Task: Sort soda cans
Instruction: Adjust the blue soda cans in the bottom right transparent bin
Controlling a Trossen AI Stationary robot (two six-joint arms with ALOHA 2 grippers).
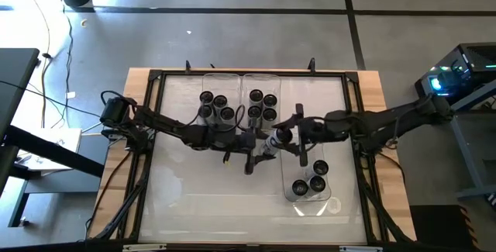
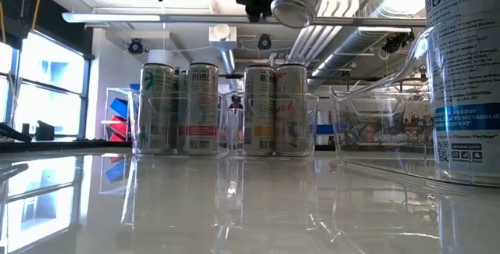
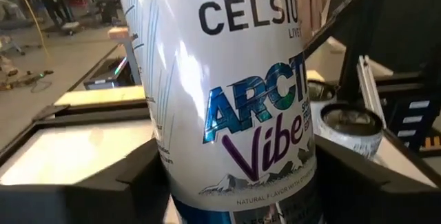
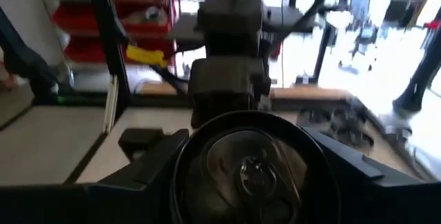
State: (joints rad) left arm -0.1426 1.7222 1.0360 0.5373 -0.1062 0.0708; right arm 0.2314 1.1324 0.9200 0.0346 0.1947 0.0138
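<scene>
Can [image 2: 461, 74] nearest (blurred), glossy table [image 2: 234, 207], ducted ceiling [image 2: 375, 12].

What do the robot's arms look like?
Both arms are thin, black and jointed, with dark cables along them. The left arm reaches in from one side, the right arm from the other. Each ends in chunky black jaws. No stickers or writing show on them.

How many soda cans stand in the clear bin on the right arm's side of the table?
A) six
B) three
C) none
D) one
B: in the high view, three dark round tops of soda cans cluster inside the clear bin below the right arm.
</scene>
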